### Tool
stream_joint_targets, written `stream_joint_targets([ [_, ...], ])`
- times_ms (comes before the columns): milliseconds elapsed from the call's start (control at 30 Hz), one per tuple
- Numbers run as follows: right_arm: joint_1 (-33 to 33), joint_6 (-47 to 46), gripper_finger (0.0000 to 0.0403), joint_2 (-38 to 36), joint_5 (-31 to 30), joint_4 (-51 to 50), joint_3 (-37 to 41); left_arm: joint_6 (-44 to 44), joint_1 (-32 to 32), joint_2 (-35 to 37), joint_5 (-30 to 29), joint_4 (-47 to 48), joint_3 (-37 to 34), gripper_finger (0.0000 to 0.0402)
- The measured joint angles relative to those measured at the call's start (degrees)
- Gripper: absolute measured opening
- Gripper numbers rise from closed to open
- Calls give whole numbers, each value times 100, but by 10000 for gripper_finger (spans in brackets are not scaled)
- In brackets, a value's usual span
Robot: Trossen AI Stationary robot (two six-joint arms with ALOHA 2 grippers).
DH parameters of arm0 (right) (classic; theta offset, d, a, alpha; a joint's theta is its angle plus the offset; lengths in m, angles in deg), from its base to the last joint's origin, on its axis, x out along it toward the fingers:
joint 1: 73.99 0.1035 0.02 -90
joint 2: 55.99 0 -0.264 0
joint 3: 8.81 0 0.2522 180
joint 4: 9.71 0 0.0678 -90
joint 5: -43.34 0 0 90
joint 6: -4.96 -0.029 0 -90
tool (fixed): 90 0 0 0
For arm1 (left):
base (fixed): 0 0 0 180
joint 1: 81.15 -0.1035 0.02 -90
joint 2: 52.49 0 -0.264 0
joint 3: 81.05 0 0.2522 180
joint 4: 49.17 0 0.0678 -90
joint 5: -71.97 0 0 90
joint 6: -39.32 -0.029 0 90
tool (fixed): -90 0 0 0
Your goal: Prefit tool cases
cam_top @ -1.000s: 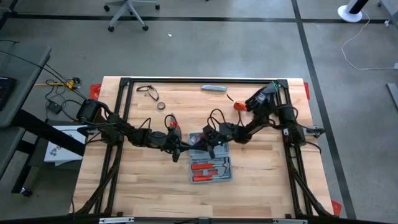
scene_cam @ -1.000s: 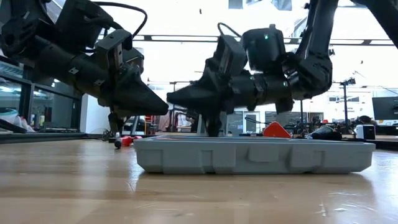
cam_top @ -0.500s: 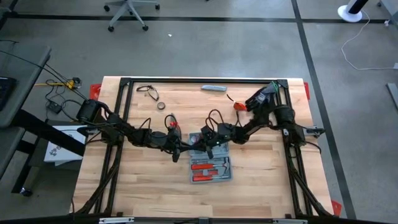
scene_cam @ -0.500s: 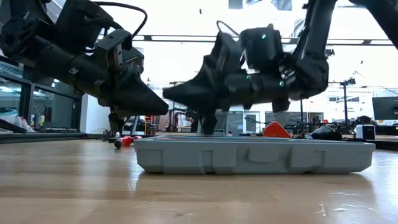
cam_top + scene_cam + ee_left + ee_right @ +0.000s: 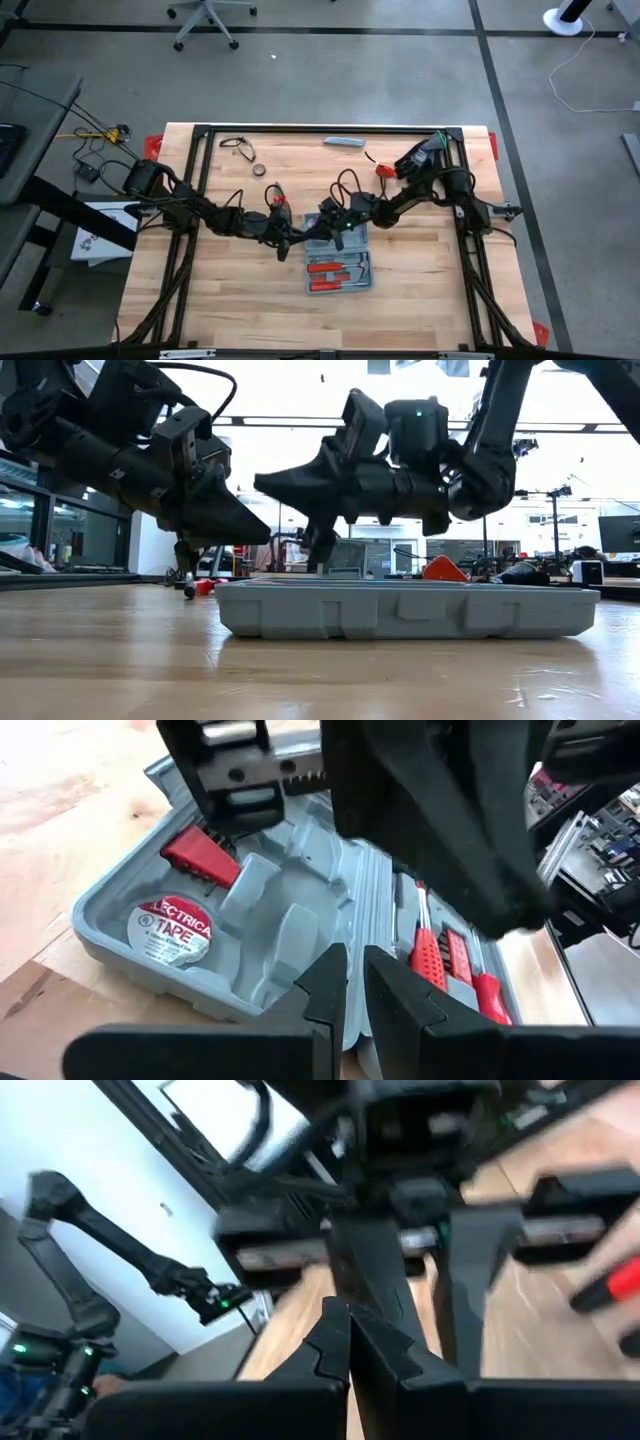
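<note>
1. Wooden table [image 5: 240, 300] in a workshop room carries the open tool case [image 5: 338, 262] near its middle, lying flat with both halves up; a slim grey bar [image 5: 344, 142] and black gloves [image 5: 418, 158] sit well apart along the far edge.
2. Inside the case, the left wrist view shows a roll of electrical tape [image 5: 172, 928], a red holder of bits [image 5: 200, 857] and red-handled tools [image 5: 440, 960] seated in moulded slots.
3. Left gripper [image 5: 296, 240] hangs just beside the case's left edge at its far half. Its fingers [image 5: 325, 985] stand nearly together with a thin gap, and nothing shows between them.
4. Right gripper [image 5: 322, 232] hovers over the far half of the case, clear of its rim in the low view, and points toward the left gripper. Its fingers [image 5: 335, 1340] are pressed together and hold nothing.
5. Step in hand, as I judge it: both arms are positioning at the far half, with the case not yet folded closed.
6. Next move likely calls for getting under or behind 1 half to swing it over the hinge, while the other arm steadies the case so it does not slide.
</note>
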Motion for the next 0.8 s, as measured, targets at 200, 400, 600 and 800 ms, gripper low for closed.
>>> stream_joint_targets([
  [200,-68,271,0,-163,28,-308,173,11,-90,0,-349,3,3,32],
  [400,-236,936,0,-1250,-820,-1762,1194,-204,-624,-17,13,549,528,29],
  [600,-223,1453,0,-2159,-1613,-3207,1658,-839,-1058,-98,278,2992,1717,4],
  [800,-221,1699,0,-2287,-2066,-4043,1657,-1402,-1244,-487,739,4186,2495,2],
])
